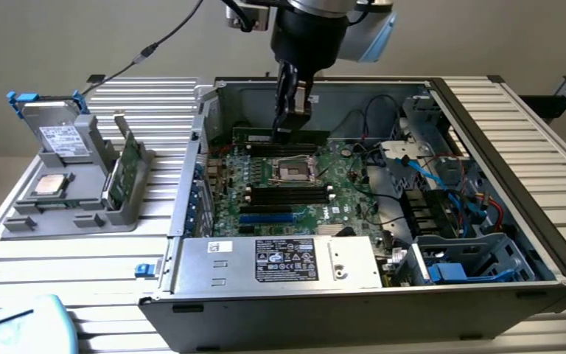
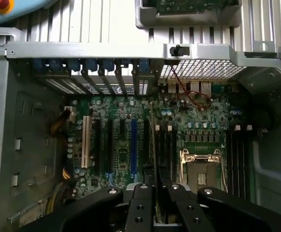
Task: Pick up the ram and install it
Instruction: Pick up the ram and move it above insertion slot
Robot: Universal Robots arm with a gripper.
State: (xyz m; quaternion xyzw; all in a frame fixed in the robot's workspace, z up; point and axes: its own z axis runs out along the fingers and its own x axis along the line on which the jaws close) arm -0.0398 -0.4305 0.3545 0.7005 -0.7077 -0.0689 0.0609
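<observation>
Seen in the exterior view, my gripper [image 1: 292, 125] reaches down into the open computer case [image 1: 519, 184], shut on the ram [image 1: 261, 136]. The ram is a long green stick held level on its long edge. It is high above the motherboard, in line with the black memory slots [image 1: 281, 150] between the processor socket [image 1: 293, 172] and the blue slot. In the wrist view the ram [image 2: 152, 140] appears edge-on as a thin line running out from between my gripper's [image 2: 155, 205] black fingers [image 2: 139, 205], alongside the memory slots [image 2: 168, 145] beside the socket [image 2: 201, 166]. It does not touch a slot.
Toward the exterior view's left, a grey holder [image 1: 67, 214] carries a green expansion card [image 1: 123, 173], a square silver processor chip [image 1: 49, 184] and a drive [image 1: 62, 139]. The power supply [image 1: 283, 262] fills the case's near side. Cables and drive bays [image 1: 450, 221] crowd the exterior view's right.
</observation>
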